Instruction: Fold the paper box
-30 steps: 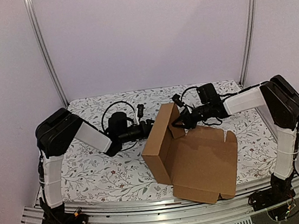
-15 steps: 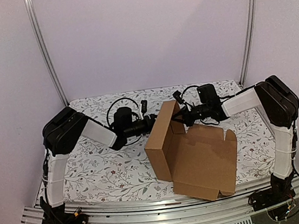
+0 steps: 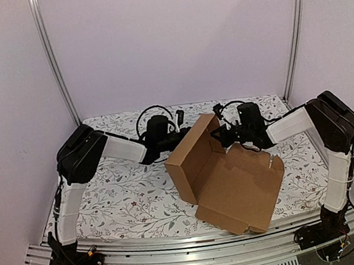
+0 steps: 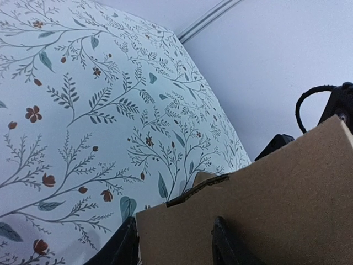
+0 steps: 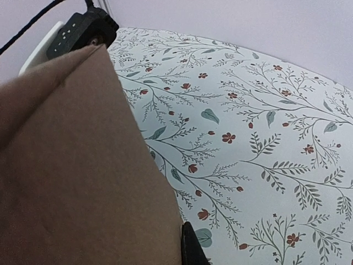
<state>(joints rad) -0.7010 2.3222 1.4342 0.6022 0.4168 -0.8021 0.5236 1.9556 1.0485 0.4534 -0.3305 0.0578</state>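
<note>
Top external view: the paper box (image 3: 235, 187) lies open on the tabletop (image 3: 117, 201), one wall up. The right hand (image 3: 221, 133) pinches its far corner; the left hand (image 4: 175, 243) is at the wall's outer side, fingers apart

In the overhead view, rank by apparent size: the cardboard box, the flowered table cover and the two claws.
1. flowered table cover
2. paper box
3. left claw and right claw: look alike, partly hidden by the box, so unranked.

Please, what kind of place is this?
Probably a robot test booth, not a home: plain pale walls with metal corner posts, a left arm and a right arm bolted to an aluminium rail, and a floral-covered table.
</note>
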